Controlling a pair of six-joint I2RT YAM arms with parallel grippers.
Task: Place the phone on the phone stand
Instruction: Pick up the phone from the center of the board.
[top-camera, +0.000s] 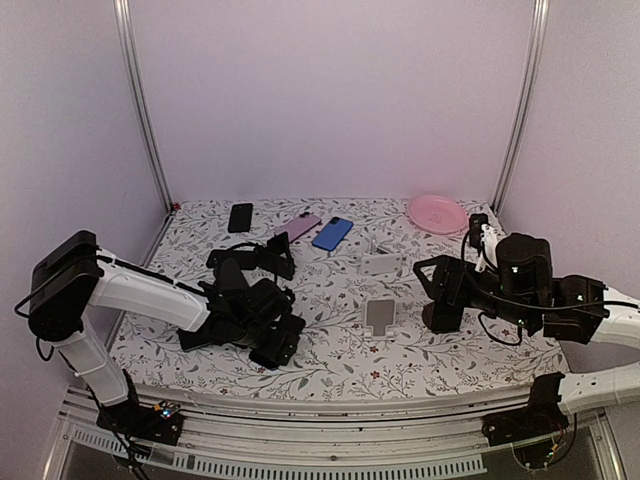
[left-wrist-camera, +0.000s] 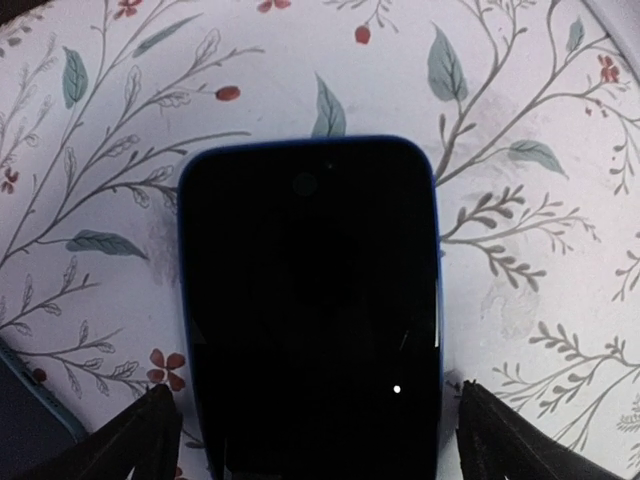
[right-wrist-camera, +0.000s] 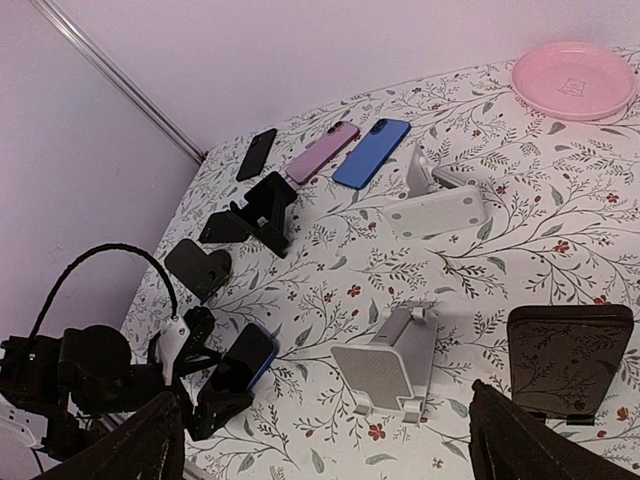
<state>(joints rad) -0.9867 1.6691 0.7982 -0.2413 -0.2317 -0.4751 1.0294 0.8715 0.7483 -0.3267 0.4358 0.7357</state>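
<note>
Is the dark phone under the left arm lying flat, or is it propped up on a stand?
Lying flat. The blue-edged phone rests dark face up, directly on the floral tablecloth, with no stand under it.

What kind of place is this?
Probably a robot test booth: left arm and right arm bolted to a flowered table, bare walls with a metal rail, a blue-edged phone and white stand.

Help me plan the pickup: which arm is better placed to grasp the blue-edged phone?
Left. The left gripper, open, straddles the phone on the table; the right gripper hangs open, well away.
</note>
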